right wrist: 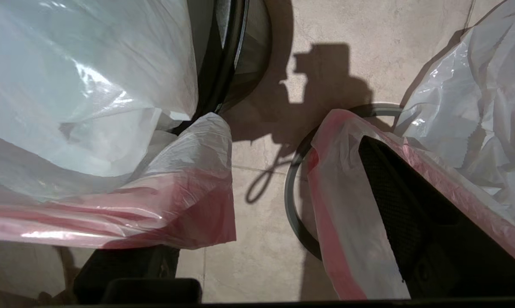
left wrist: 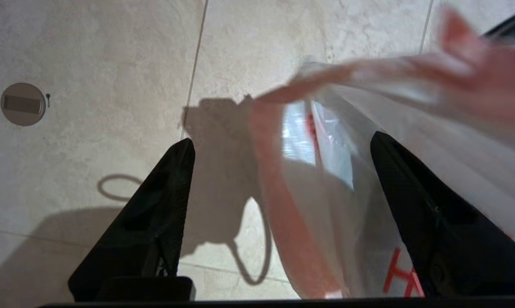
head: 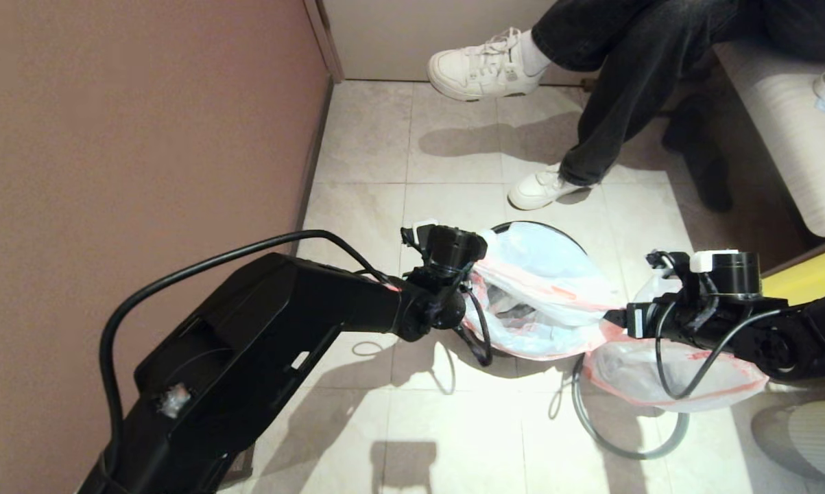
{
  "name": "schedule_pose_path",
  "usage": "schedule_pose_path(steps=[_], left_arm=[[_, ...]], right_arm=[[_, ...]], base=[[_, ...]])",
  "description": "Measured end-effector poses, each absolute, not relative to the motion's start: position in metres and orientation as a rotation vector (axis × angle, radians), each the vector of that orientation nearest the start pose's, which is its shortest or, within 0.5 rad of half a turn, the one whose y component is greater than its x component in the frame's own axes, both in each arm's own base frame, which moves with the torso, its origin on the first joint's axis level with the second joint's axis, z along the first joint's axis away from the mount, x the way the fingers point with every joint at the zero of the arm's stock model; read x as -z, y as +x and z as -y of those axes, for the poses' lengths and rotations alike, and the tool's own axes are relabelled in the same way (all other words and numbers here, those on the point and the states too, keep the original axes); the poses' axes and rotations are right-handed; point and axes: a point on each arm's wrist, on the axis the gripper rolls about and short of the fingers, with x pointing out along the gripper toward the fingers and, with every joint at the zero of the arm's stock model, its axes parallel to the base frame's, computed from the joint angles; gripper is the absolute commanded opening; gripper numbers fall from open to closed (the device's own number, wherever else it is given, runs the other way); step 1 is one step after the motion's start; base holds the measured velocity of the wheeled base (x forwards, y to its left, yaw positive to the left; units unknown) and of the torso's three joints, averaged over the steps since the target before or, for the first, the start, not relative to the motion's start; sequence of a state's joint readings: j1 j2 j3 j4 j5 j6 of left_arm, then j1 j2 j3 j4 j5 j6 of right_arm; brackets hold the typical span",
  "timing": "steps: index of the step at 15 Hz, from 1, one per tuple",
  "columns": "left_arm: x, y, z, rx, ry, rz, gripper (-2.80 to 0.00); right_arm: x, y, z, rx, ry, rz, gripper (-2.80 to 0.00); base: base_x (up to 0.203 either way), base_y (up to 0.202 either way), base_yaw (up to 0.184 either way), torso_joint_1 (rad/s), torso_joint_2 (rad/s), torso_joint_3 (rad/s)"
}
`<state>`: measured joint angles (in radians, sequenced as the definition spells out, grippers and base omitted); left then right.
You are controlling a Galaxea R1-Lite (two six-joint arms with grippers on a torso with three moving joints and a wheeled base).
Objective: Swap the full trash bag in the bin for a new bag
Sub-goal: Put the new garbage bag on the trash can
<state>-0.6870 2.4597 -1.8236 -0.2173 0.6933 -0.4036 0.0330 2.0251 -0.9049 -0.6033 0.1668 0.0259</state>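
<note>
Pale tiled floor (head: 453, 425) meets a mauve wall (head: 145, 137).

Right tool (right wrist: 283, 205) spreading its fingers (right wrist: 411, 214) wide above the tiled floor (right wrist: 257, 265); pink-edged film of the new bag (right wrist: 111, 128) draping over the bin (right wrist: 236, 64), the full trash bag (right wrist: 475, 128) lying beside a grey hoop (right wrist: 291, 205).
</note>
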Motion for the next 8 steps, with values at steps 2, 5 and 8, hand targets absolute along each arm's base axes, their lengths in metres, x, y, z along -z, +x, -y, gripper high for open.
schedule_pose_path(steps=[2,5,8], left_arm=[[-0.112,0.383,0.312,-0.043,-0.106,-0.346,0.00],[-0.120,0.359,0.306,-0.025,-0.045,-0.424,0.00],[-0.120,0.345,0.297,-0.039,0.004,-0.500,0.00]], right_arm=[[-0.098,0.364,-0.016,-0.188,0.058,-0.514,0.00],[-0.101,0.361,-0.015,-0.205,0.065,-0.530,0.00],[-0.106,0.349,-0.015,-0.288,0.066,-0.590,0.00]], base=[[0.000,0.000,0.000,0.000,0.00,0.000],[0.000,0.000,0.000,0.000,0.00,0.000],[0.000,0.000,0.000,0.000,0.00,0.000]])
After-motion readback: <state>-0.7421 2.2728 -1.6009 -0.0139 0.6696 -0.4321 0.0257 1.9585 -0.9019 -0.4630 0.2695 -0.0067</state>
